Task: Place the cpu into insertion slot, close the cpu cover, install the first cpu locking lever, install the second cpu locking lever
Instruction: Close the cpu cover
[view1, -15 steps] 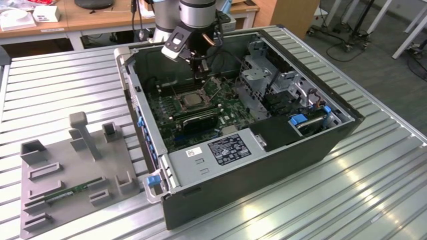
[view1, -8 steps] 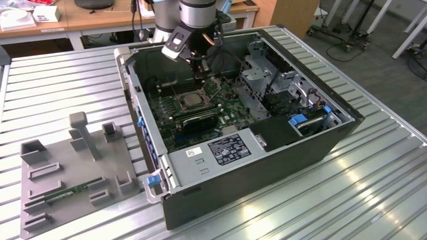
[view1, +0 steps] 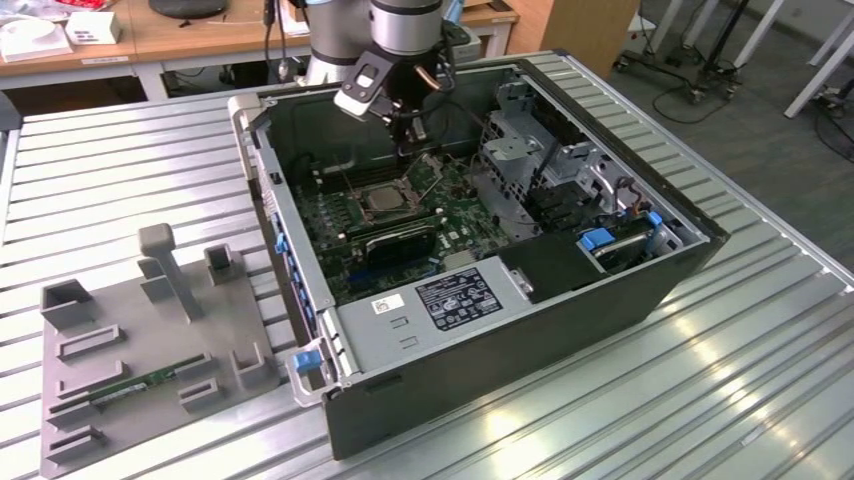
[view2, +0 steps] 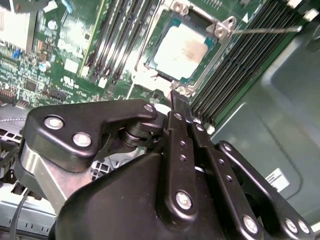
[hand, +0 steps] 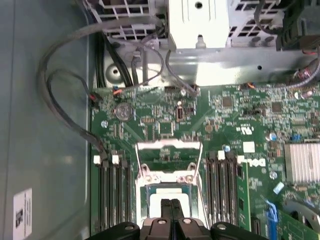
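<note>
Second wrist view: the black gripper is nearest, its two fingers pressed flat together with nothing seen between them. Their tip sits at the near edge of the insertion slot, just above the green motherboard. The cpu lies flat in that slot, silvery top up, square to the slot's sides. From the slot's far corner a thin metal rod runs out across the long black memory slots.

In the first wrist view the clenched fingertips cover the near edge of the cpu. Just beyond it the cpu cover stands tilted up and open, hinged at the slot's far side, with the board showing through its cut-out. Memory slots flank the socket on both sides. A finned heat sink sits toward one edge of the board, and grey cables loop along the case wall past the board's far corner.

In the exterior view the arm reaches down into the open computer case, which lies on its side on the ribbed metal table. A grey fixture tray rests near the table's edge at the exterior view's left, right beside the case, with a memory stick lying on it.
</note>
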